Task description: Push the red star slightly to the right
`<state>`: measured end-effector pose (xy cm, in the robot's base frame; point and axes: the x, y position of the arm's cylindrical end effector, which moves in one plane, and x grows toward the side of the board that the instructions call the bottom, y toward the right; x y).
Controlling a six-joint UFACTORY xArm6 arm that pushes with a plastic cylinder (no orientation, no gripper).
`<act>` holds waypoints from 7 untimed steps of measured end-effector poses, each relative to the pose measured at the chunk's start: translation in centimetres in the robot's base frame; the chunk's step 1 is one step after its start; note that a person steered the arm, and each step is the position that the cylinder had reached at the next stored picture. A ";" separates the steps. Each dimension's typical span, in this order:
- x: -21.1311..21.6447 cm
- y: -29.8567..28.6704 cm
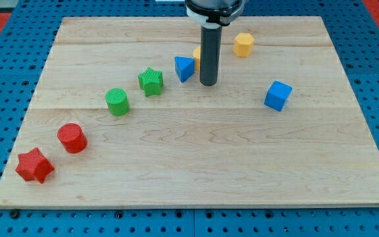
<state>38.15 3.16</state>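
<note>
The red star [34, 165] lies near the board's bottom left corner. My tip [208, 83] rests on the board at the upper middle, far up and to the right of the star. It stands just right of the blue triangle [184, 68] and in front of a yellow block [197, 55] that the rod mostly hides. The red cylinder [72, 137] sits just up and right of the star.
A green cylinder [118, 102] and a green star [151, 81] run in a diagonal line up toward the blue triangle. A yellow hexagon [243, 45] sits near the top, and a blue cube [277, 95] at the right. The wooden board [202, 171] lies on a blue pegboard.
</note>
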 end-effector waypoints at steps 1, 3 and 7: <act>0.4 -0.5; 8.6 -2.9; 23.6 -23.1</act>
<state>61.77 -19.93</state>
